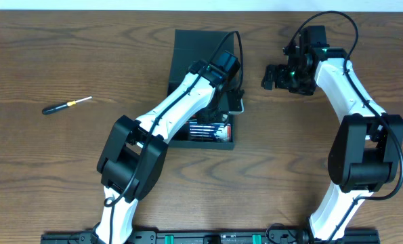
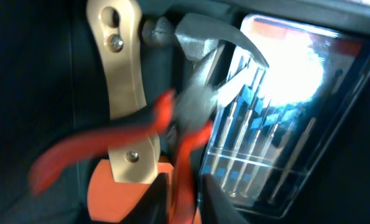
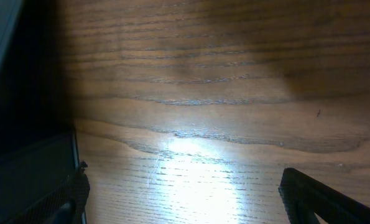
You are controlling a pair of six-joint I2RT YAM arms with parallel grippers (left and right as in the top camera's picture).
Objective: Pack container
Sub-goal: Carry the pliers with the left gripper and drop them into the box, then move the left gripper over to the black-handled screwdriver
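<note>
Pinches one red handle of the pliers [image 2: 172, 134] in the narrowed left gripper [image 2: 182, 202], low inside the dark teal container [image 1: 187, 47] at mid-table. Sits crowded there, just beside a hammer head [image 2: 203, 31] and the clear case of drill bits [image 2: 278, 124]. Could snag the free handle on the hammer, or drop the pliers hard onto the case if released too high. Farther out, holds the right gripper [image 1: 276, 76] spread over bare table [image 3: 234, 93]. Yet to fetch: the screwdriver [image 1: 66, 105], well apart on the left.
</note>
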